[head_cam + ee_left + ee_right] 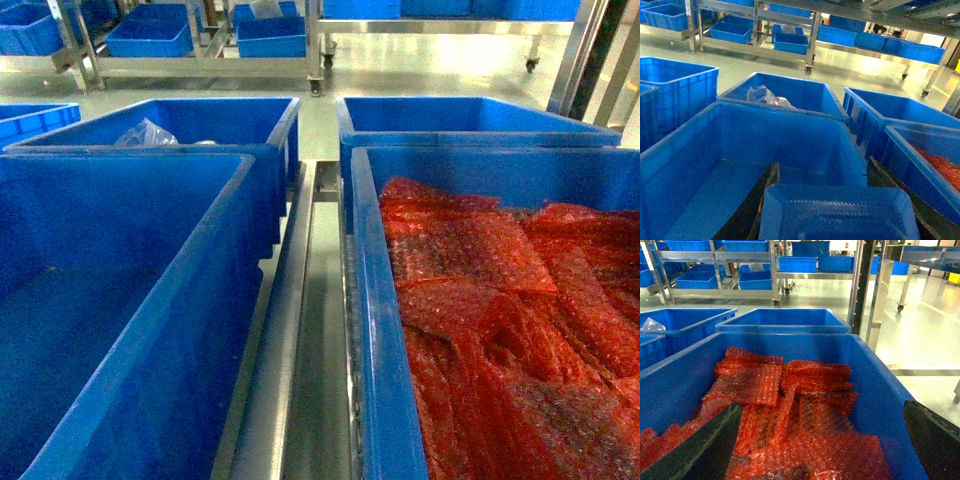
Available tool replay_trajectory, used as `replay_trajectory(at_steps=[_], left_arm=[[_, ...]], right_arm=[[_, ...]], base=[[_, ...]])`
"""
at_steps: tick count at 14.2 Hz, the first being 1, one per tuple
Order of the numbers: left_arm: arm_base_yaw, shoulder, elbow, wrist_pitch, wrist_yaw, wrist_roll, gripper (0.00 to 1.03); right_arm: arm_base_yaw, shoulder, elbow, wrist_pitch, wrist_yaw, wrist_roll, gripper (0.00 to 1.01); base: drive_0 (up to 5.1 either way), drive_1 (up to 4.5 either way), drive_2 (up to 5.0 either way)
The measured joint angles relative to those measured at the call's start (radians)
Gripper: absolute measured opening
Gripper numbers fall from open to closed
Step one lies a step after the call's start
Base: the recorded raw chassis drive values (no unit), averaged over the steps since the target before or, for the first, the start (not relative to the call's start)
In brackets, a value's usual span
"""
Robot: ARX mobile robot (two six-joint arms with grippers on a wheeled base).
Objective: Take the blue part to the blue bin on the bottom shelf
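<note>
In the left wrist view the blue part [837,212], a flat-faced bright blue plastic piece, fills the gap between my dark fingers [757,205]. My left gripper [823,175] is shut on it, above the empty near-left blue bin [715,150]. That same bin [120,300] takes up the left of the head view. Open and holding nothing, my right gripper [822,410] hangs over the near-right blue bin [880,405], which holds red bubble wrap [790,410]. The steel divider rail of the bottom shelf [300,350] runs between the bins. Neither gripper shows in the head view.
Behind stand two more blue bins; the left one [210,125] holds a clear plastic bag [145,133], the right one [470,120] looks empty. Across the pale floor, wheeled steel racks [200,65] carry further blue bins. A steel post [860,285] rises at right.
</note>
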Motion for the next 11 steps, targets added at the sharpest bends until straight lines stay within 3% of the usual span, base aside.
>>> replay_trajectory(at_steps=[11], left_arm=[[0.0, 0.0, 0.0, 0.0, 0.0, 0.0, 0.43]], right_arm=[[0.0, 0.0, 0.0, 0.0, 0.0, 0.0, 0.98]], base=[[0.0, 0.0, 0.0]])
